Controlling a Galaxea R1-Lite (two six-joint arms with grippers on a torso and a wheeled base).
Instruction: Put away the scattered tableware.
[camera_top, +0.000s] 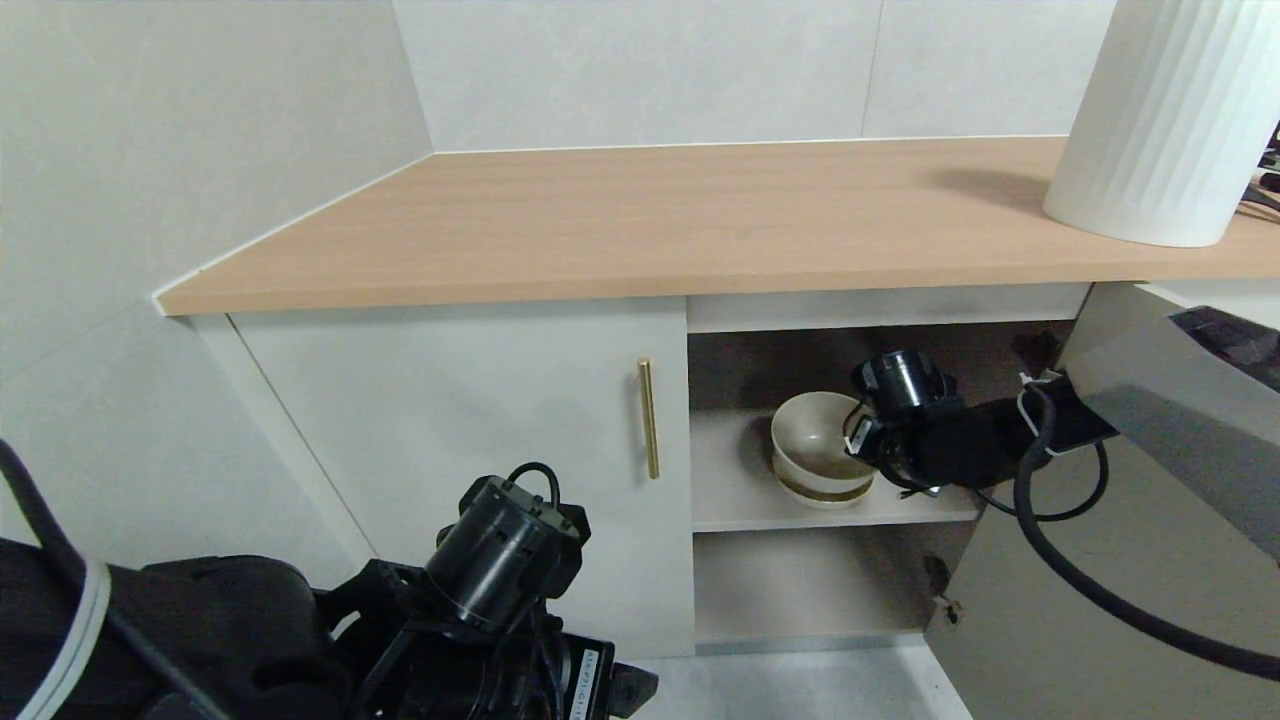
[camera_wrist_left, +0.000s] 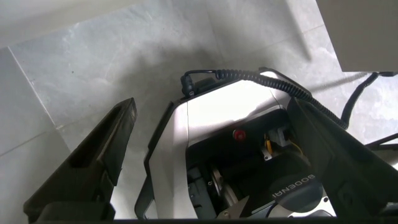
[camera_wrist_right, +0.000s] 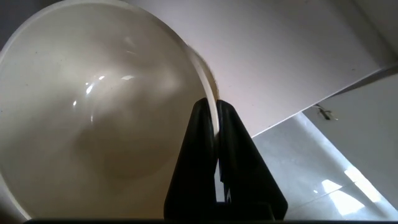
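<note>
head view: a wooden worktop (camera_top: 640, 215) runs over a white cabinet (camera_top: 450, 440) and carries a white ribbed vase (camera_top: 1160, 120) at its far right end. the cabinet's left door is shut, with a gold handle (camera_top: 648, 418); the right door (camera_top: 1130, 560) stands swung wide open. the right arm stretches from the right, past the open door, into the cabinet above the upper shelf (camera_top: 735, 500). its right hand (camera_top: 858, 440) is at the right rim of a cream bowl (camera_top: 815, 450) with a second bowl or dish right under it. the bowl is over the shelf, mouth tipped slightly up and to the left; whether its base rests in the lower one i cannot tell. the left arm sits folded low in front of the shut door.

left wrist view: the left hand (camera_wrist_left: 211, 109) hangs over the tiled floor (camera_wrist_left: 74, 68) with its two dark fingers (camera_wrist_left: 93, 168) spread wide and nothing between them.

right wrist view: the right hand's fingers are pinched together on the bowl's thin rim, one inside and one outside.
</note>
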